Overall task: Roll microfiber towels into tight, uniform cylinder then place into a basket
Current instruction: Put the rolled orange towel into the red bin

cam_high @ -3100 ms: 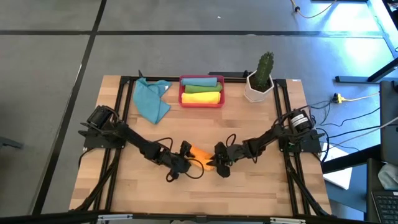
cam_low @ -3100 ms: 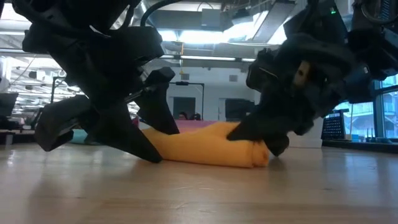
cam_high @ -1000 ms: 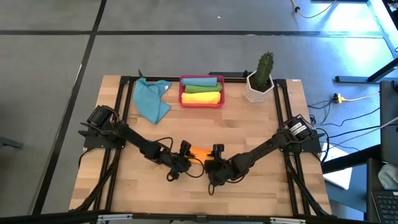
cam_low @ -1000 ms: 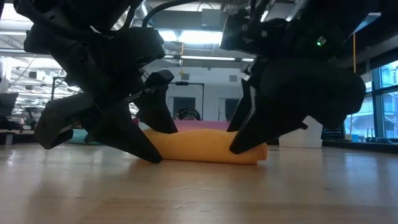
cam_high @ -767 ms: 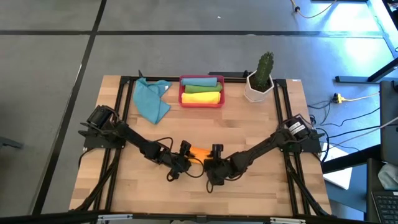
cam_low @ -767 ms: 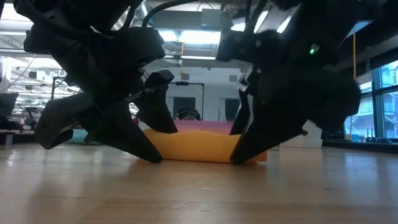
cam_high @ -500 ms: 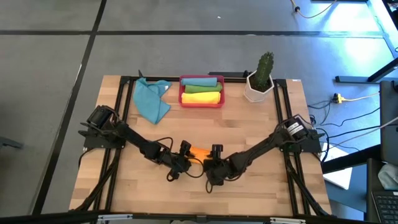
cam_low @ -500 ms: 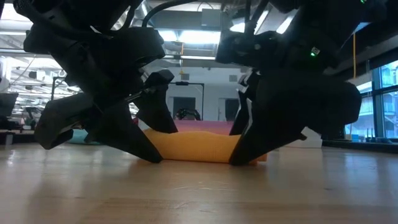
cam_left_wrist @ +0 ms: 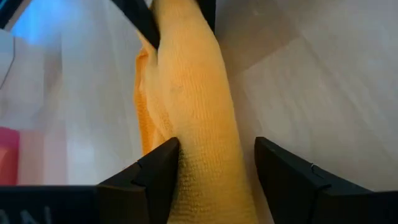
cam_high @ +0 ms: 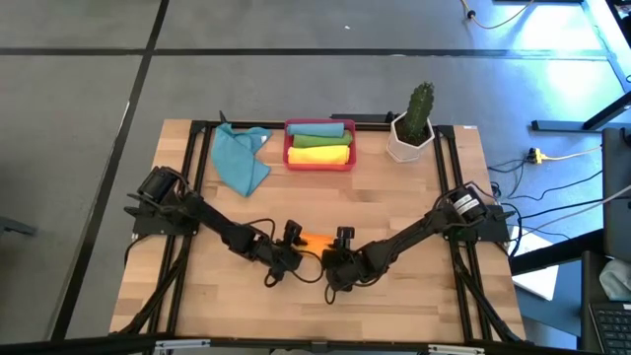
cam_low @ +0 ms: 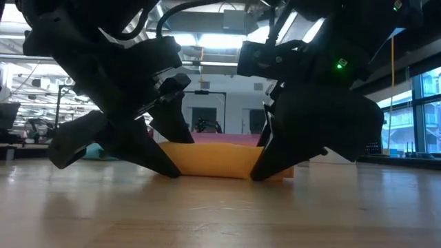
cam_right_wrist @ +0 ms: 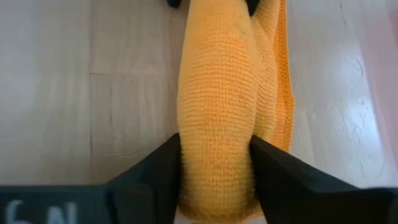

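An orange microfiber towel (cam_high: 314,240), rolled into a cylinder, lies on the table's middle near the front. It also shows in the low view (cam_low: 215,160). My left gripper (cam_high: 287,254) is at the roll's left part and my right gripper (cam_high: 336,264) at its right part, each about half open across it. A loose edge of the towel lies beside the roll (cam_right_wrist: 281,93). The red basket (cam_high: 319,166) at the far edge holds a green (cam_high: 320,129) and a yellow (cam_high: 318,154) rolled towel. A teal towel (cam_high: 242,158) lies crumpled left of it. My left gripper is closing on the roll's left part (cam_left_wrist: 205,168) with its two fingers (cam_left_wrist: 155,180), which slant down from the table's left and lie across the roll. The roll rests on the table. My right gripper is closing on the roll's right part (cam_right_wrist: 214,162) with its two fingers (cam_right_wrist: 155,168), which slant down from the table's right and lie across the roll. The cloth bulges between them. The roll lies on the table.
A white pot with a cactus (cam_high: 412,136) stands at the far right, beside the basket. Bare wood lies between the roll and the basket. The black frame rails (cam_high: 192,168) run along the table's sides.
My right gripper has turned and opened wider at the roll's right part. The roll stays on the table.
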